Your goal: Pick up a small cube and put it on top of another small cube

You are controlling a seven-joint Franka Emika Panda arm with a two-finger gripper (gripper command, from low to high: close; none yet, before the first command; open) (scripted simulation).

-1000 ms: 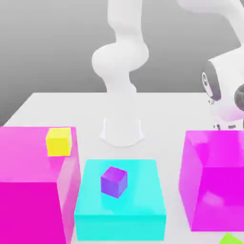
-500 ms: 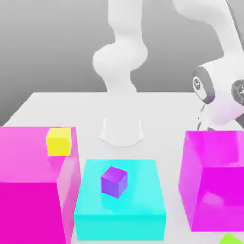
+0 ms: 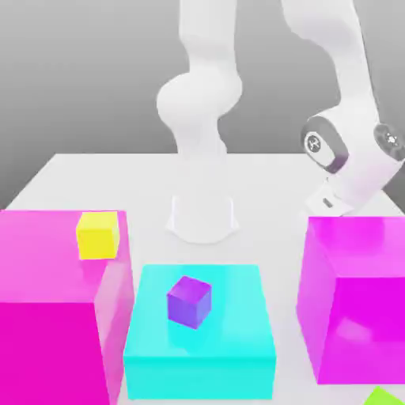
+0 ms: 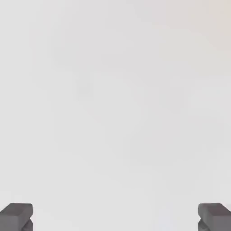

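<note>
End effector (image 4: 115, 216) wide open, empty, over bare surface (image 4: 113, 113). Best centred squarely above the amber cube before descending.

A low cyan block (image 3: 202, 332) sits centre on the pale surface (image 3: 95, 178), a purple small cube (image 3: 189, 301) on its top. Magenta blocks flank the cyan block: one (image 3: 47, 300) on the exterior view's left, topped by a lemon-yellow small cube (image 3: 98, 235), another (image 3: 360, 297) on the right. A green corner (image 3: 385, 397) peeks below the right magenta block.
</note>
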